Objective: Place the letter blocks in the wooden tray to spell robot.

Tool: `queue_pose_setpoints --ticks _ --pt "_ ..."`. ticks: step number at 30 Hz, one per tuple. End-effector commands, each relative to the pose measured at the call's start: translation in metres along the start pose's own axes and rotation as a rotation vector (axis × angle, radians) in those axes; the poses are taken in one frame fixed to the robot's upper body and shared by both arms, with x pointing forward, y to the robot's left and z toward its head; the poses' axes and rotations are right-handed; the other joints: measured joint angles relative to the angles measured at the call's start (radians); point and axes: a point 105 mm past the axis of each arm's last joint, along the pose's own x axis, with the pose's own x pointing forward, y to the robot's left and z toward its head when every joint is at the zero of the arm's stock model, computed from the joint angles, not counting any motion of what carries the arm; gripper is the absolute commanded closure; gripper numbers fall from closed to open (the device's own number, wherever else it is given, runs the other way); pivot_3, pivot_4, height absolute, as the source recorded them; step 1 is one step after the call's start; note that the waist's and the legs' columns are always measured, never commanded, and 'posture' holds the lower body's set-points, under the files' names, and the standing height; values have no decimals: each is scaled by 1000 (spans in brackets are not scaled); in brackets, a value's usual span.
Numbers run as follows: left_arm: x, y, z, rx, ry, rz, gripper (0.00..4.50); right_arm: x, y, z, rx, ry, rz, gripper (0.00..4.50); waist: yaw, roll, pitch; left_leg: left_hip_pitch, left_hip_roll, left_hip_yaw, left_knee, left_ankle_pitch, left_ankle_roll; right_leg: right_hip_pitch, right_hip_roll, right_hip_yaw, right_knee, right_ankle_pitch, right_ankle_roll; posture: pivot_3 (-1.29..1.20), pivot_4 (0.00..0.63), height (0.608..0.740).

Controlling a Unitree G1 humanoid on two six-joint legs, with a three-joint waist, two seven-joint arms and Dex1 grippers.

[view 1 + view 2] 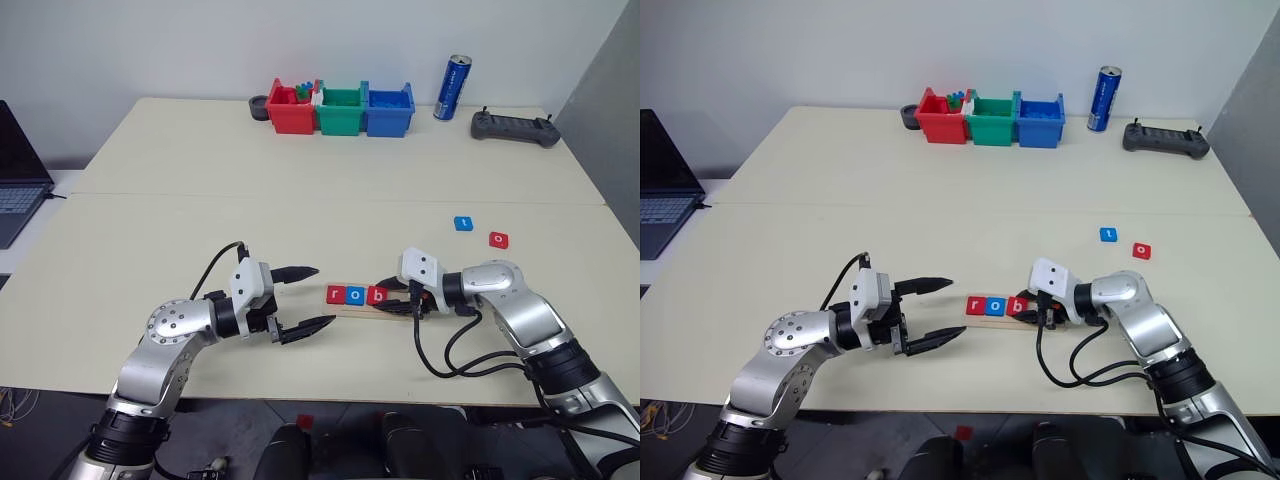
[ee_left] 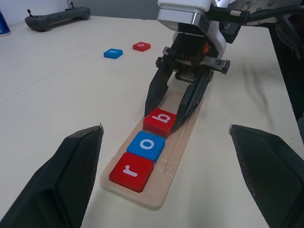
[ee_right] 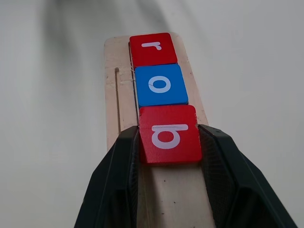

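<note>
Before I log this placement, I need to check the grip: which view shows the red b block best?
The right wrist view: the red b block sits large between the right tool's fingers on the wooden tray. The left wrist view shows it smaller, from the opposite end; the eye views show it tiny.

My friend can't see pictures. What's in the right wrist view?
The right gripper squeezes a red b block on the wooden tray. Beyond it sit a blue o block and a red r block, all in a row.
</note>
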Motion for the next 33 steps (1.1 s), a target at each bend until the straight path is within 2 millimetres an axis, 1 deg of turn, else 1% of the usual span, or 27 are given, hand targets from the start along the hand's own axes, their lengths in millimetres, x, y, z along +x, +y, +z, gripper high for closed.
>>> queue_pose_setpoints --ticks 1,8,10,11,13,16,17,25,30,33 --pt "-2 0 8 35 -13 3 0 -2 -3 8 -45 -11 -5 3049 0 0 0 0 0 0 0 0 0 0 0 0 0 0 0 0 150 740" --pt "-2 1 8 37 -12 3 0 -2 -2 6 -42 0 3 3049 0 0 0 0 0 0 0 0 0 0 0 0 0 0 0 0 150 740" --pt "-2 1 8 38 -12 2 0 -3 -2 6 -37 1 4 2318 0 0 0 0 0 0 0 0 0 0 0 0 0 0 0 0 150 740" --pt "-2 1 8 38 -12 2 0 -3 -1 6 -35 2 6 2060 0 0 0 0 0 0 0 0 0 0 0 0 0 0 0 0 150 740" --pt "-2 2 7 37 -11 2 0 -4 -1 6 -34 3 9 1285 0 0 0 0 0 0 0 0 0 0 0 0 0 0 0 0 150 740" --pt "-2 2 7 37 -9 2 0 -6 -4 7 -28 -4 0 288 0 0 0 0 0 0 0 0 0 0 0 0 0 0 0 0 150 740" --pt "-2 2 7 36 -9 2 0 -7 -6 9 -27 -11 -5 22 0 0 0 0 0 0 0 0 0 0 0 0 0 0 0 0 150 740" --pt "-1 3 6 36 -11 -3 0 -15 -9 20 -13 -46 -33 22 0 0 0 0 0 0 0 0 0 0 0 0 0 0 0 0 150 740" --pt "0 2 9 39 -20 -9 0 -44 -6 40 4 -89 -106 22 2 0 0 0 0 -1 0 0 0 0 0 0 0 0 0 0 150 740" --pt "2 0 10 40 -29 -21 0 -65 -3 41 71 -95 -244 22 6 0 0 -1 0 -1 0 0 0 0 0 -1 0 0 0 0 150 740"
